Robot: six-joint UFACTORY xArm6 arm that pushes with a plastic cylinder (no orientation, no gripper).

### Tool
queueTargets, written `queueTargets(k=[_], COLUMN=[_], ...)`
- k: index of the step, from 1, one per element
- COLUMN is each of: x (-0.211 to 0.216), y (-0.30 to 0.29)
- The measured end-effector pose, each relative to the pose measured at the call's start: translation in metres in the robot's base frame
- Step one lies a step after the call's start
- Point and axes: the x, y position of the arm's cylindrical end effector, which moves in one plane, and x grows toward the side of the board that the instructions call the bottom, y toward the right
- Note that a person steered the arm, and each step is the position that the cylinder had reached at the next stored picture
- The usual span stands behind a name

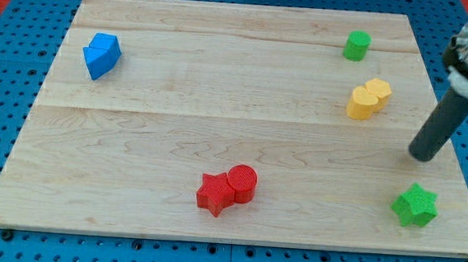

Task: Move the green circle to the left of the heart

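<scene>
A blue perforated base (28,1) is seen beneath and around a pale wooden board (218,122), which fills most of the camera view. The board is made up of planks joined along lines running from the view's left to its right.

The dark rod (443,121) is observed entering from the view's upper right and slanting down to my tip (420,157), which is placed near the board's right edge. No pincer is fitted to this arm, so no open or closed state can be recorded. My tip is found above the green star (415,205), apart from it, and to the right of the yellow heart (368,99), also apart.

Two blue blocks (101,55), a cube and a triangle, are noted touching each other near the upper left corner, well apart from all others. The red star (215,193) and the red cylinder (242,183) are recorded touching each other near the bottom centre, with the cylinder on the right.

The green circle (356,45) is located near the top edge, directly above the yellow heart and slightly to its left, not touching it.
</scene>
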Motion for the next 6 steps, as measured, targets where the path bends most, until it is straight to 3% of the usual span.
queueTargets(k=[2,3,4,5,6], x=[-0.109,-0.173,-0.209,-0.207,-0.166], y=[0.042,0.028,-0.009,-0.063,-0.107])
